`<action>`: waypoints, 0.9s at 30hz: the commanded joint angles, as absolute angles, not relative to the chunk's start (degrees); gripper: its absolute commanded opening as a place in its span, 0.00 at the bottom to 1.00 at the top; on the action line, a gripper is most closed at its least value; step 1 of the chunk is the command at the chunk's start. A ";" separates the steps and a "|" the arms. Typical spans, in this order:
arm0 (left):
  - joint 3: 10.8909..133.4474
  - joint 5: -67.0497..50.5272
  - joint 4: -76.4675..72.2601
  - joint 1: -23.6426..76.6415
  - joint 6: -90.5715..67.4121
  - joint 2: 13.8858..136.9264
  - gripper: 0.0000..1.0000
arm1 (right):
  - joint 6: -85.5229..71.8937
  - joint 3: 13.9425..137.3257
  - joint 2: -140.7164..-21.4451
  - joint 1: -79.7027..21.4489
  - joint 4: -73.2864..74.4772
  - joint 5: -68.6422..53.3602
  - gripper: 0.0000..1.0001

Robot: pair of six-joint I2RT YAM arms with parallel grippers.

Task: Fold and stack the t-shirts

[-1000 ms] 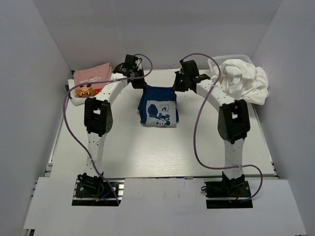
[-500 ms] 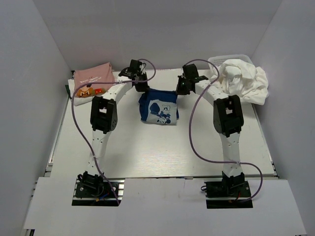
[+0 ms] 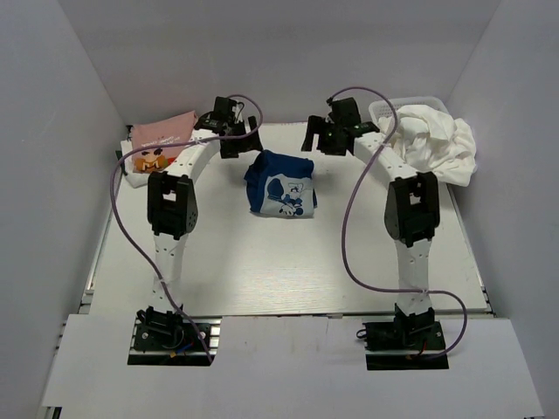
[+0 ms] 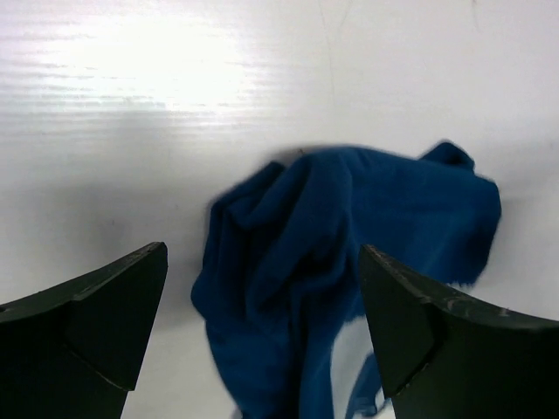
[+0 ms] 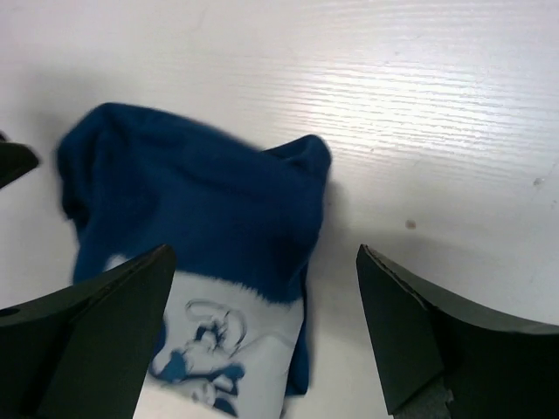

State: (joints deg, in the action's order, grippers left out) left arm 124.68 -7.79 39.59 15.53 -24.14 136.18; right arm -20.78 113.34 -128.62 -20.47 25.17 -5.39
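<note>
Fold step on blue t-shirt (image 3: 281,193), judged unfinished: lies bunched on table (image 3: 218,262), between and just beneath left jaws and right jaws, both wide, empty. Next likely: grip corners, spread flat, fold.

We take the blue t-shirt (image 3: 281,185) as our mark. It lies bunched on the worktop (image 3: 262,262). The broad stretch of worktop nearer the arm bases than the shirt gives a hand free passage. Behind the shirt, the left hand (image 3: 240,144) hangs over its far-left corner and the right hand (image 3: 321,141) over its far-right corner. Both have their jaws spread wide, and they crowd that approach. Well to the shirt's left, the pink t-shirt (image 3: 162,140) fills the back corner. To its right, the heap of white t-shirts (image 3: 432,144) spills over the basket (image 3: 384,109) and blocks that corner.
</note>
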 commanded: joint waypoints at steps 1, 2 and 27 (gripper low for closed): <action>120.07 -12.29 39.54 15.91 -19.70 128.41 1.00 | -19.16 108.73 -119.19 -20.48 24.00 -8.08 0.90; 119.01 -14.57 40.25 15.91 -18.99 127.63 1.00 | -18.81 102.63 -115.09 -20.39 23.47 -9.39 0.90; 111.36 -13.00 43.07 18.98 -12.74 137.02 0.99 | -16.79 74.89 -94.93 -20.22 23.12 -4.04 0.90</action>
